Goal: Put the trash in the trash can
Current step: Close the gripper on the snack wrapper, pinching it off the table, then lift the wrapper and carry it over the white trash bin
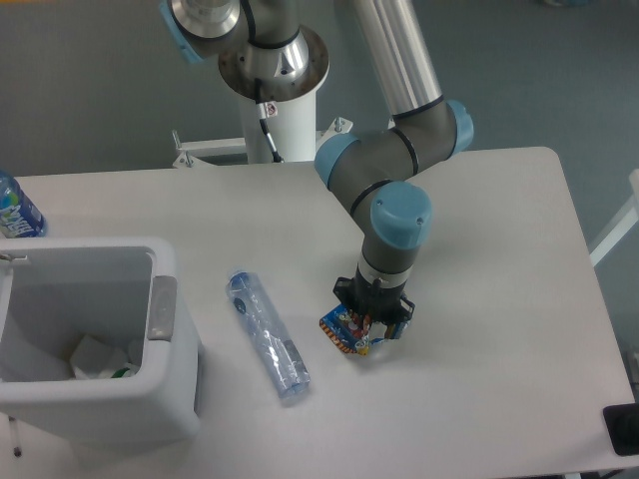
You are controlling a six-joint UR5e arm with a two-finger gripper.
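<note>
I see a silver tubular metal arm (394, 55) with dark grey joint housings and light blue round plastic end caps (400, 214). Its white cylindrical pedestal (281, 130) carries a thin black cable. At the tip I see a small black two-finger gripper (372, 317).

Bin (160, 309) left, bottle (267, 334) mid, packet (348, 332) right under gripper (373, 317).
</note>
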